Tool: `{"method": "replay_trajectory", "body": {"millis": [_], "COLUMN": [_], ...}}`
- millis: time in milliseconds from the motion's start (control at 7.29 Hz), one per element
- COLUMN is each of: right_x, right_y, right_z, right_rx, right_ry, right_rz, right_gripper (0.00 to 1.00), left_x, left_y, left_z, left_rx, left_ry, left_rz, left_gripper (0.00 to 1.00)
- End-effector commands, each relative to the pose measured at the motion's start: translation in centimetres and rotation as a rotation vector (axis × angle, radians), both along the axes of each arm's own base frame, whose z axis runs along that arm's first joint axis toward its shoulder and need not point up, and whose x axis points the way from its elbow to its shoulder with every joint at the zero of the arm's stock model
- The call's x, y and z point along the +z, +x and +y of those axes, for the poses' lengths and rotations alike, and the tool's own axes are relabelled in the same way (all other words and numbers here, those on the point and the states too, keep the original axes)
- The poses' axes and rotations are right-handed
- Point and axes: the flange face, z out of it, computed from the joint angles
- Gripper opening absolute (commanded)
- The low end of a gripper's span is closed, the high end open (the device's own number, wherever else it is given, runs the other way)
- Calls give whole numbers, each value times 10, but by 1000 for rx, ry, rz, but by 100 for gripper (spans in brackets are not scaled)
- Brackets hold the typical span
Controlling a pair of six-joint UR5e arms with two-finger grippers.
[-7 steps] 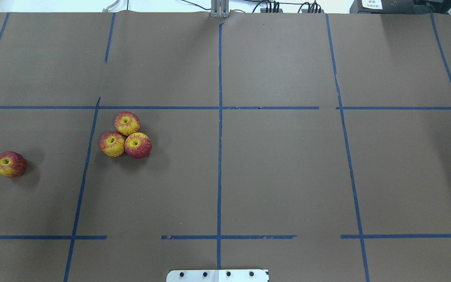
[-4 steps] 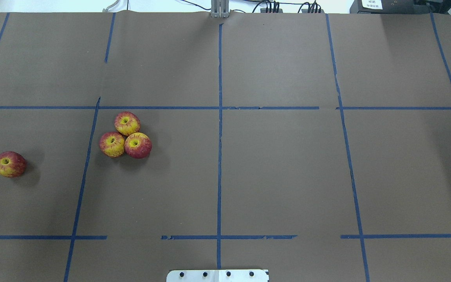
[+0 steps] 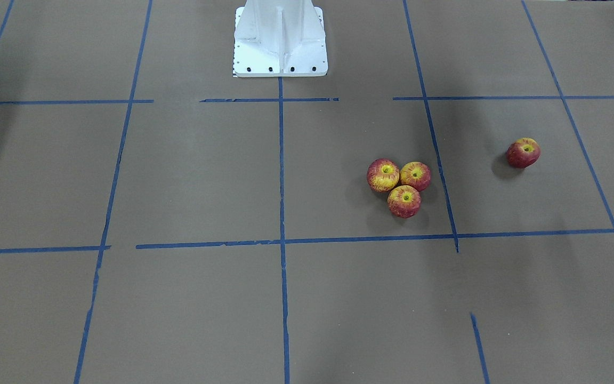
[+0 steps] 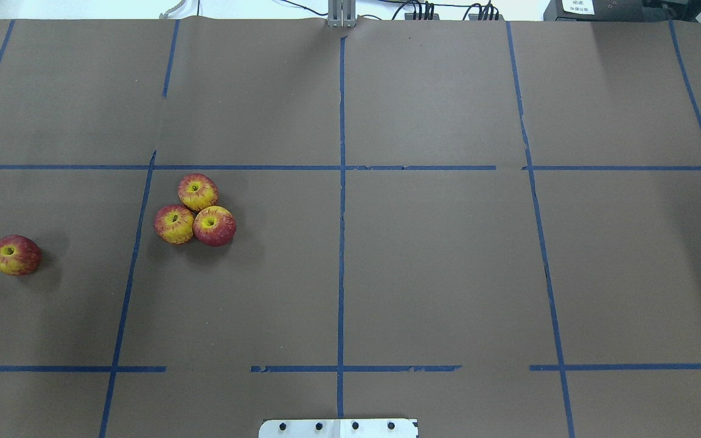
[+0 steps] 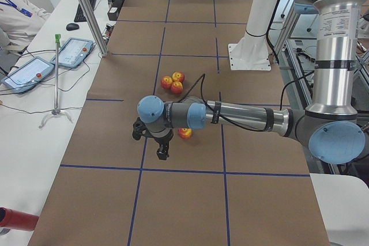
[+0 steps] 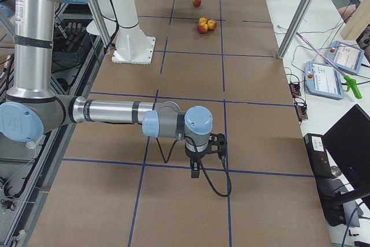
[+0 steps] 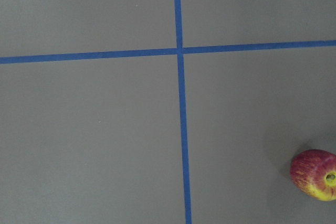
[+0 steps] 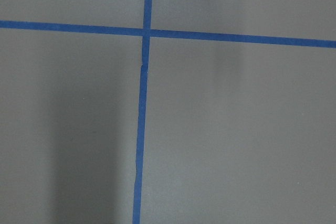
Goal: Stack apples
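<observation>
3 apples [image 4: 198,191] in a tight triangle, all touching, on brown paper [image 4: 448,274], dimples up, in the cell just left of centre line. 4th apple [image 4: 15,255] alone, well apart, further to robot's left. None stacked. L gripper [image 5: 163,152] hangs above table near 4th apple; L wrist cam has it at lower-right edge. R gripper [image 6: 195,172] over blue tape cross [image 8: 146,31], far from fruit. Jaws on both: can't tell, side views only.

overhead and front opposed, sharing apples [image 4: 198,191]
</observation>
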Motion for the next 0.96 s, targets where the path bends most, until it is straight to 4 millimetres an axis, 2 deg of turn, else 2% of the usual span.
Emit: {"method": "replay_trajectory", "body": {"millis": [0, 137, 275, 412, 686, 824], "right_x": [0, 0, 0, 0, 0, 0], "right_y": [0, 0, 0, 0, 0, 0], "right_z": [0, 0, 0, 0, 0, 0], "right_rx": [0, 0, 0, 0, 0, 0], "right_ry": [0, 0, 0, 0, 0, 0], "right_rz": [0, 0, 0, 0, 0, 0], "right_gripper": [100, 100, 100, 100, 100, 100], "left_x": [-49, -67, -74, -74, -43, -31], "left_y": [60, 90, 134, 151, 136, 137], "left_z": [0, 6, 14, 21, 45, 47], "left_rx": [6, -25, -66, -97, -108, -165], "left_ry": [42, 4, -11, -18, 41, 67], "left_rz": [29, 4, -92, -89, -59, -62], "left_gripper": [100, 100, 100, 96, 95, 100]}}
